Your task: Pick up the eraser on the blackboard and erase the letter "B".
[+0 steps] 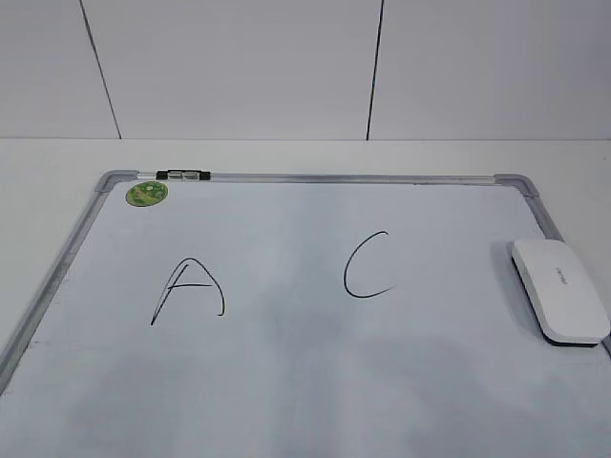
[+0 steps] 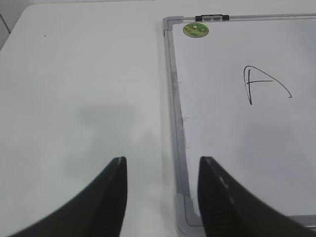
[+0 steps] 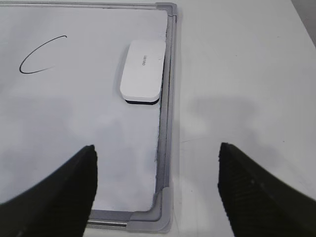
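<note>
Both grippers are hanging wide apart and gripping nothing: your left gripper [image 2: 163,170] over the blackboard's [image 1: 315,382] left frame, your right gripper [image 3: 158,160] over its right frame. You are seeing two letters, "A" [image 1: 188,289] and "C" [image 1: 368,264], no "B", and one eraser [image 1: 558,290] lying flat against the right frame.

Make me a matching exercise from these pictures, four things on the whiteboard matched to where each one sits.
Things:
1. eraser
2. green sticker
3. letter A
4. letter C

Places, in the exterior view:
a. far left corner of the blackboard
b. against the right frame
c. left half of the writing surface
d. near the middle, right of the other letter

Pairs: 1-b, 2-a, 3-c, 4-d
</note>
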